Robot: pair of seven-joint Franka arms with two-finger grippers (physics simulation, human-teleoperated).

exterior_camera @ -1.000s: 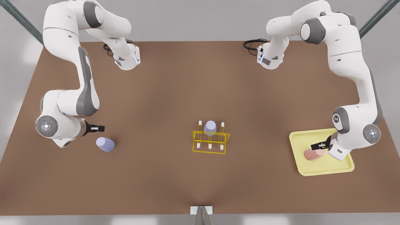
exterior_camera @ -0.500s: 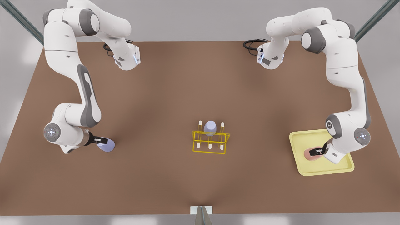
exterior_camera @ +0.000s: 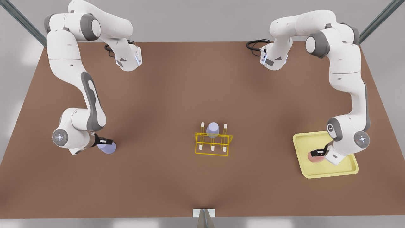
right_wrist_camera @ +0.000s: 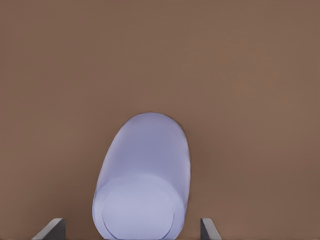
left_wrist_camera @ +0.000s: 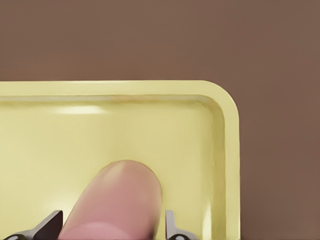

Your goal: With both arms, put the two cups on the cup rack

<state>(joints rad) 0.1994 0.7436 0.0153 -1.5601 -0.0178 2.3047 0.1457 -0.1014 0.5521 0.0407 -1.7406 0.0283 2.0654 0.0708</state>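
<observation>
A pale pink cup [exterior_camera: 314, 157] [left_wrist_camera: 120, 200] lies on its side on a yellow tray at the front view's right. My left gripper [exterior_camera: 317, 153] [left_wrist_camera: 114, 226] is low over it, its fingertips [left_wrist_camera: 169, 225] pressed against the cup's two sides. At the front view's left a lavender-blue cup [exterior_camera: 108, 148] [right_wrist_camera: 145, 175] lies tipped on the brown table. My right gripper [exterior_camera: 106, 141] [right_wrist_camera: 131, 231] straddles it, open, with a gap on each side. The yellow wire cup rack [exterior_camera: 211, 154] with white pegs stands at the table's middle.
Another lavender cup [exterior_camera: 212, 129] sits upside down on the rack's middle back peg. The pale-yellow tray [exterior_camera: 332, 172] [left_wrist_camera: 150, 90] has a raised rim around the pink cup. Both arm bases [exterior_camera: 128, 60] stand at the far edge of the table.
Both grippers have come down from just above their cups to around them. The arm at the front view's right has drawn its fingers in against the pink cup. Neither cup has moved.
</observation>
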